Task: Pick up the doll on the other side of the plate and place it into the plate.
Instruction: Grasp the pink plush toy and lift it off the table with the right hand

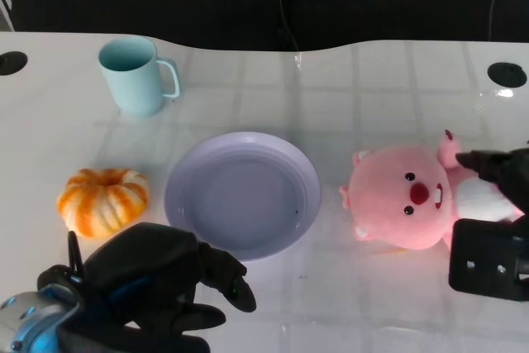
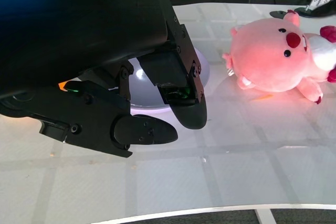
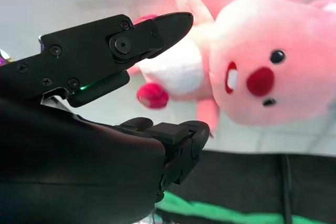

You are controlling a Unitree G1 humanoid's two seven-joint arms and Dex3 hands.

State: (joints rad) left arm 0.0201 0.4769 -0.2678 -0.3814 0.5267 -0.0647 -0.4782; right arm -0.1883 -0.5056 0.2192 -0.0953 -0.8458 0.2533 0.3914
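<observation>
Doll [image 1: 405, 196] lies between the spread fingers of the right hand [image 1: 496, 221], ungripped.

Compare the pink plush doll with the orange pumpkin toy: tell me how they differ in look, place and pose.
The pink plush doll is pink with a face and limbs; the orange pumpkin toy is orange-and-white striped, round and ribbed. The doll looks larger than the pumpkin. The doll lies right of the purple plate, beside the right robot hand; the pumpkin sits left of it, near the left robot hand. Both rest on the white table, unheld.
</observation>
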